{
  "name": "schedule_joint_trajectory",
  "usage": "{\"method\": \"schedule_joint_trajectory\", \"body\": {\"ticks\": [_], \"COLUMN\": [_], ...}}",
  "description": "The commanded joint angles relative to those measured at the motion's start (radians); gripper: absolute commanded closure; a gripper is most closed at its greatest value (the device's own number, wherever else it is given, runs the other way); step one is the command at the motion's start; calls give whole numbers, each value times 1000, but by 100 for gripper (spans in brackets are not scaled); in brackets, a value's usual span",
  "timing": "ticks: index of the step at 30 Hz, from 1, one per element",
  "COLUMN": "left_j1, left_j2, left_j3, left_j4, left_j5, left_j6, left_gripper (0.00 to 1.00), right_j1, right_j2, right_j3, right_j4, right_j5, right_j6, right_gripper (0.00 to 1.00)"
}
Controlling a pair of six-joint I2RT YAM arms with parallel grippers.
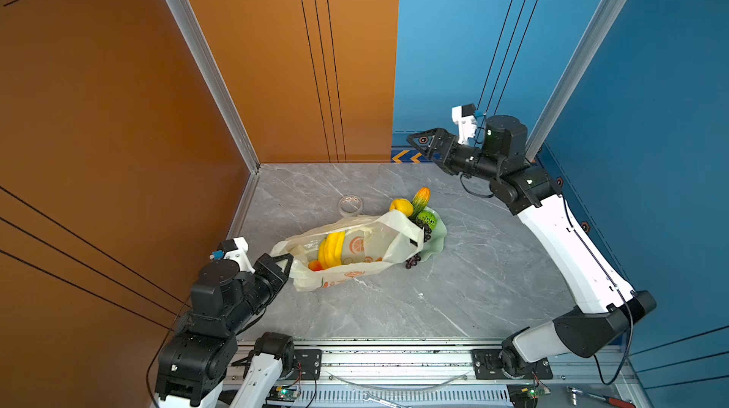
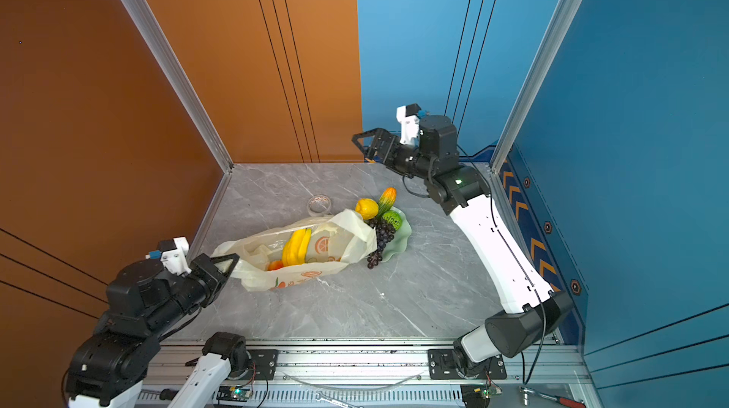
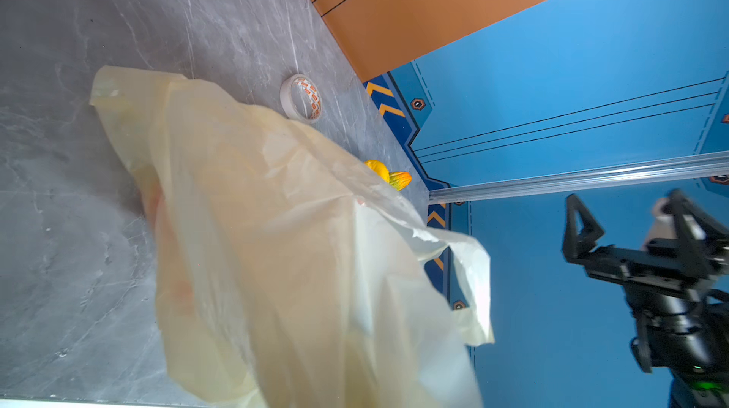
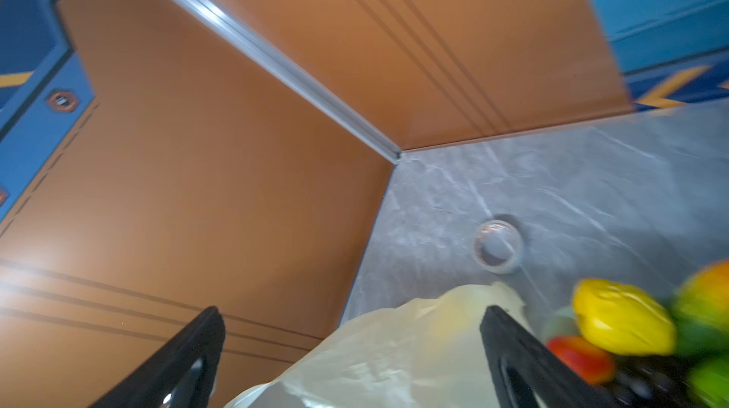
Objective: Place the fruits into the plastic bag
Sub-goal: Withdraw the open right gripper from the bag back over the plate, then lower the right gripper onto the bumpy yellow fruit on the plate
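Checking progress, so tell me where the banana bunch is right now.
In both top views the banana bunch lies inside the plastic bag, left of centre, with a red-orange fruit beside it.

The plastic bag (image 1: 398,236) was translucent cream with orange fruit-slice prints. The banana bunch (image 1: 331,248) was yellow, the grapes (image 2: 382,234) dark purple, the bench (image 1: 473,287) veined grey.
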Motion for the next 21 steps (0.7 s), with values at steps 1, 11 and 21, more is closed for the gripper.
{"method": "schedule_joint_trajectory", "body": {"ticks": [1, 11, 21], "left_j1": [6, 4, 5], "left_j2": [10, -14, -24], "left_j3": [59, 39, 13], "left_j4": [-67, -111, -110], "left_j5": [-47, -40, 7], "left_j6": [48, 29, 24], "left_gripper": [100, 100, 100], "right_j1": [-45, -7, 57], "right_j2": [16, 145, 349], "right_j3": [-54, -84, 8], "right_j4": [-223, -372, -396], "right_j5": [112, 254, 290], "right_j6": [-73, -243, -279], "right_gripper": [0, 0, 5]}}
